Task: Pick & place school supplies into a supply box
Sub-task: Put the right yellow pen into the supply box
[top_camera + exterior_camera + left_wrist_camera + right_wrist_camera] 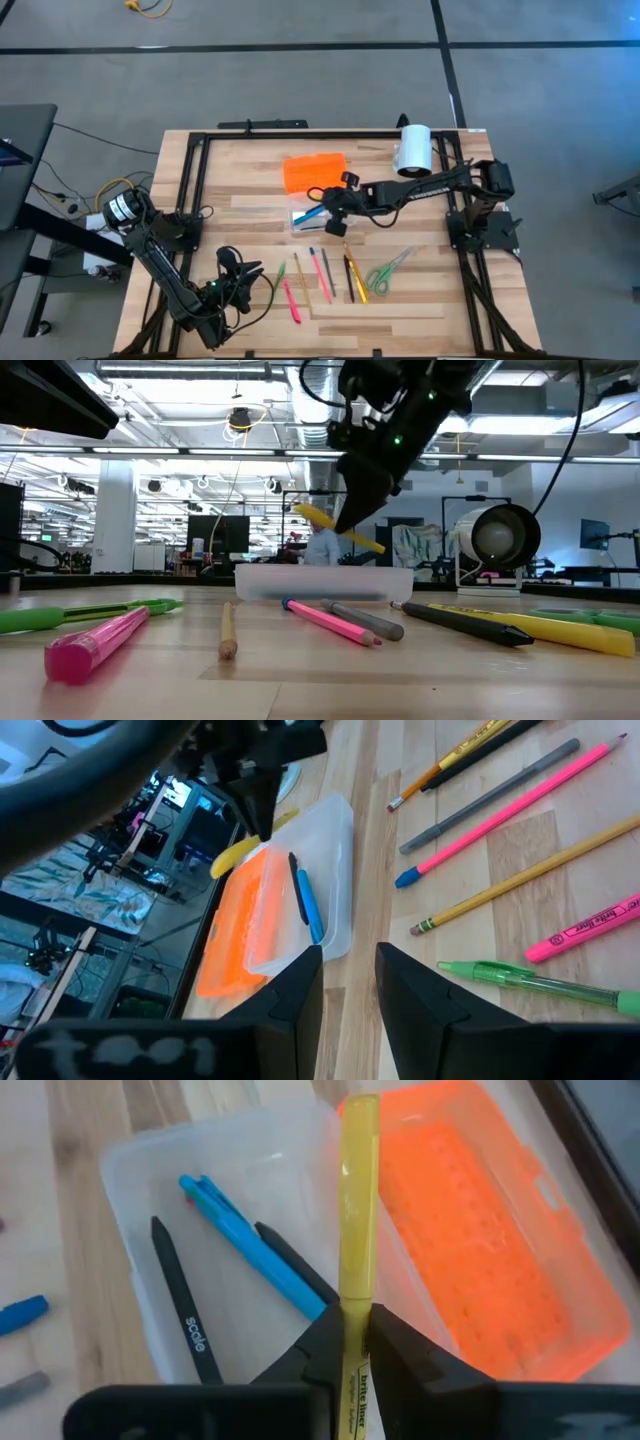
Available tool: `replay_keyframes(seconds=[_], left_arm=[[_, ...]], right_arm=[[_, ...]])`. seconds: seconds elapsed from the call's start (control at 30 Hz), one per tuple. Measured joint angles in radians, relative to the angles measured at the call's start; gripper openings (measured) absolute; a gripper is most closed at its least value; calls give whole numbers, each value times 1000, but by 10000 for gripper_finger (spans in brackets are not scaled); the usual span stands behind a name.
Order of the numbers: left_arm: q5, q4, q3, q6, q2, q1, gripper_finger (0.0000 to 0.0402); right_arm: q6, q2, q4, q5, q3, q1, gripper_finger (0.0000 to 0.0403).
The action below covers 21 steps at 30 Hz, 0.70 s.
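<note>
Right claw [345, 1342] above wooden table [480, 300]

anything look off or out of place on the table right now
Nothing stands out. The supply box sits flat and open with its orange lid beside it, a blue pen inside. The right gripper holds a yellow highlighter above it. The remaining pens and scissors lie in a row.

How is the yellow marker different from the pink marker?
The yellow highlighter is up in the air, pinched in the right claw over the clear box; the pink highlighter lies flat on the table.

The yellow one is being carried toward the box, and nothing holds the pink one, which is not yet picked up.

One is yellow, one pink. Both are chunky highlighters, fatter than the pencils nearby.
</note>
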Motion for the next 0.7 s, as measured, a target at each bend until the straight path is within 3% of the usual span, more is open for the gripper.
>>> replay_keyframes(seconds=[0.47,0.7], left_arm=[[0,0,0,-1,0,0,87],[0,0,0,-1,0,1,87]], right_arm=[[-19,0,57,-47,-20,-6,31],[-103,85,141,-51,-14,-4,30]])
